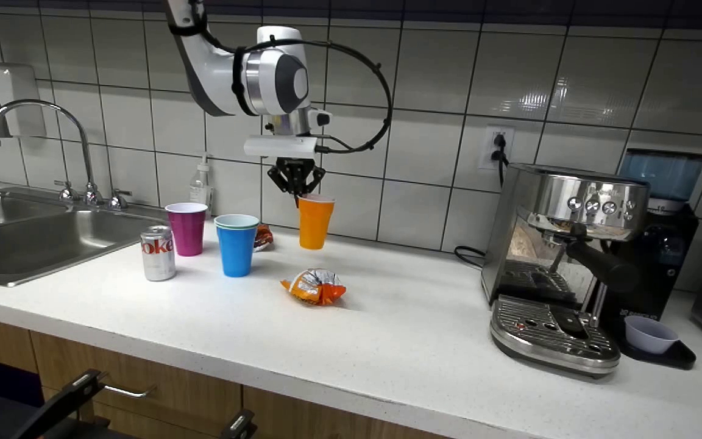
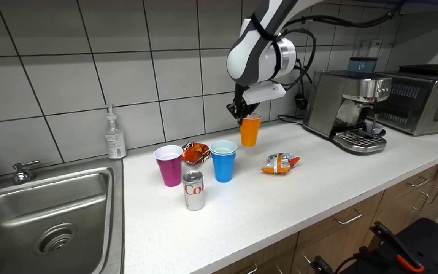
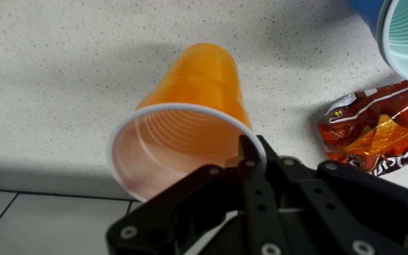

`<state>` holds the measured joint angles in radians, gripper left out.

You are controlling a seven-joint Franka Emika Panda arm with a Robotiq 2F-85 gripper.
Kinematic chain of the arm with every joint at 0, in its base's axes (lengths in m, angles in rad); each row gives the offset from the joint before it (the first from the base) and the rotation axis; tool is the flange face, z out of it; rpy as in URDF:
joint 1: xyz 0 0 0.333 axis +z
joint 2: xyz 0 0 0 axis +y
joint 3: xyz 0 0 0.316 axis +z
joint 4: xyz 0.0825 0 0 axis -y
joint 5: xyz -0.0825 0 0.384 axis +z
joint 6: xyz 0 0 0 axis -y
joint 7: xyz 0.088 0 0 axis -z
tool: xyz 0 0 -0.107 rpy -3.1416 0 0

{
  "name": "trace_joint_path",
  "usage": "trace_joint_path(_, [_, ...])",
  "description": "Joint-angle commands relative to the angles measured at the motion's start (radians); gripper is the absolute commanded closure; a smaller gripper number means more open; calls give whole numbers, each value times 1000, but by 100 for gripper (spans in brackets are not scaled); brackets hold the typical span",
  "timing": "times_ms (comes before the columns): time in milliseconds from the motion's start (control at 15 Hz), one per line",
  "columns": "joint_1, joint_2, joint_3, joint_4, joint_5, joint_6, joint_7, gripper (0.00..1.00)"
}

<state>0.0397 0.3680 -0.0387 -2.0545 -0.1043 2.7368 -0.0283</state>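
My gripper is shut on the rim of an orange cup, one fingertip inside the wall and one outside. In both exterior views the orange cup hangs below and beside the gripper's tips, tilted a little; whether its base touches the counter I cannot tell. The wrist view looks into its pale inside, where no contents show. Nearby stands a blue cup with a mint-green one nested in it. A red chip bag lies by the blue cup, and an orange chip bag rests farther forward.
A magenta cup and a silver Coke can stand toward the sink. Behind them is a soap bottle against the tiled wall. An espresso machine occupies the counter's far end, with a microwave beyond it.
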Motion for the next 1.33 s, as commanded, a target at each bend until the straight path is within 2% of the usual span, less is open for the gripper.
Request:
trace_joint_path(0, [-24,-78,20,-83,6,39,-40,99])
trace_joint_path(467, [-32,-183,35,-200,17,131,-84,99])
trace_joint_path(867, [-37,-289,59,-293,46,162,-154,99])
trace_joint_path(1267, [-15,-370,72,-352,158,163,-282,99])
